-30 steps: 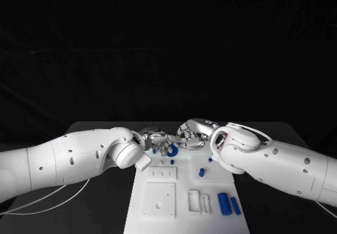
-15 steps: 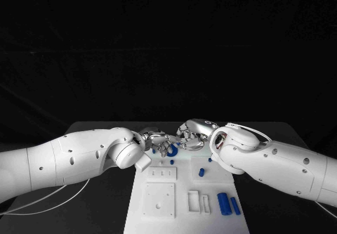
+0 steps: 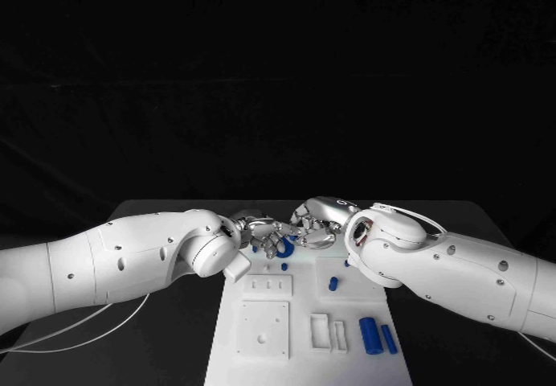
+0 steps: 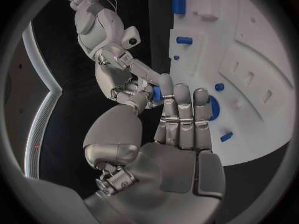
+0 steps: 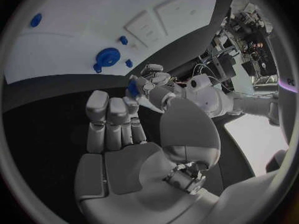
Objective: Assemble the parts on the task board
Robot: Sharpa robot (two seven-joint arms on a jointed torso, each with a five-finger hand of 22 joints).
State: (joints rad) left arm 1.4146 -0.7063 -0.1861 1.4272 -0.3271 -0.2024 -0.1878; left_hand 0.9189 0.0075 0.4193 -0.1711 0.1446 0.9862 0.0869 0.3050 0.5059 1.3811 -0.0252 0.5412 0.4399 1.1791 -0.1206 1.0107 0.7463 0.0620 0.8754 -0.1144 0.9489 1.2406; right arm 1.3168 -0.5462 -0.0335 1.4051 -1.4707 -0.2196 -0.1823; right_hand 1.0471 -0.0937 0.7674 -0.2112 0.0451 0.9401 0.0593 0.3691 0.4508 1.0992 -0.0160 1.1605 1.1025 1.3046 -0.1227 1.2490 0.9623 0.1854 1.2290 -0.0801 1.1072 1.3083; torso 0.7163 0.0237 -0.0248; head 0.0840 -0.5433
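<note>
Between fingertips of both hands: small blue part (image 4: pixel 156 93), rounded.

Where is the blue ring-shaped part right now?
The blue ring lies on the task board at its far end in the head view, just below where the left hand and right hand meet; it also shows in the right wrist view.

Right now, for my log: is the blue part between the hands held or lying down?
Held: blue part pinched between left hand and right hand, off the task board.
</note>
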